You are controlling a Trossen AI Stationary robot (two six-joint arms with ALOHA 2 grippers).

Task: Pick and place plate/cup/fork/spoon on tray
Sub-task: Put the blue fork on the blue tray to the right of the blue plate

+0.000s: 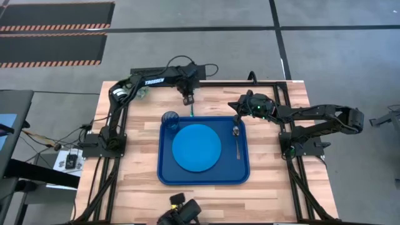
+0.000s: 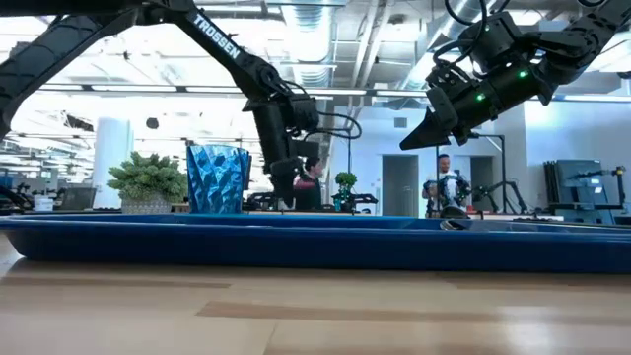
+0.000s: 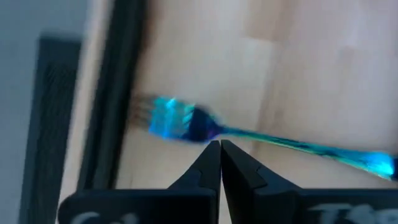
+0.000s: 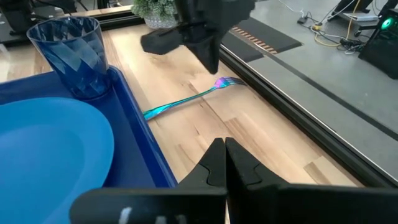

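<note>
Only the fork (image 4: 189, 101) lies off the tray (image 1: 164, 169); the left gripper (image 3: 220, 144) hovers above it, fingers pinched empty; the right gripper (image 4: 224, 144), fingers together, waits beside.

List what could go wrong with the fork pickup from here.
1. The fork lies flat on the wood, one end close against the tray wall; the left pincer, fingers together above it, may skid off the thin handle.
2. The cup stands in the tray corner nearest the fork; a low carry could topple it.
3. The right pincer hangs nearby over the spoon, so the arms could collide.
</note>
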